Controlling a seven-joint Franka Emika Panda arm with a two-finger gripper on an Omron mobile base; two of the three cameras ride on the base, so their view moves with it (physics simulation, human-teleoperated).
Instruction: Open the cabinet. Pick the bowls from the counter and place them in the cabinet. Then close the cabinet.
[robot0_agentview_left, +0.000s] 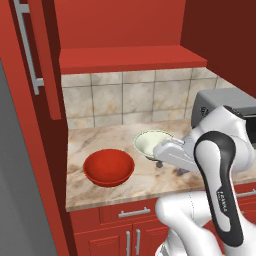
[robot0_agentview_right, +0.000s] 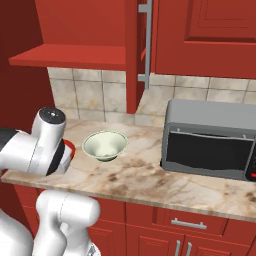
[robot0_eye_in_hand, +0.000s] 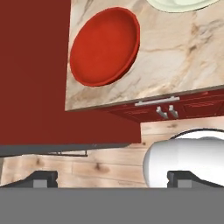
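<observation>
Claw (robot0_eye_in_hand: 112, 178) spread wide, bottom of hand view, red bowl (robot0_agentview_left: 109, 167) and pale bowl (robot0_agentview_left: 153, 144) upper frame on worktop (robot0_agentview_left: 150, 180), arm lettering unreadable.

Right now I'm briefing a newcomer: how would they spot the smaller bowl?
Find the veined beige marble counter below the open red wall cabinet. Left of the grey microwave sit two bowls; it is the pale greenish-white bowl, smaller than the glossy red bowl.
</observation>
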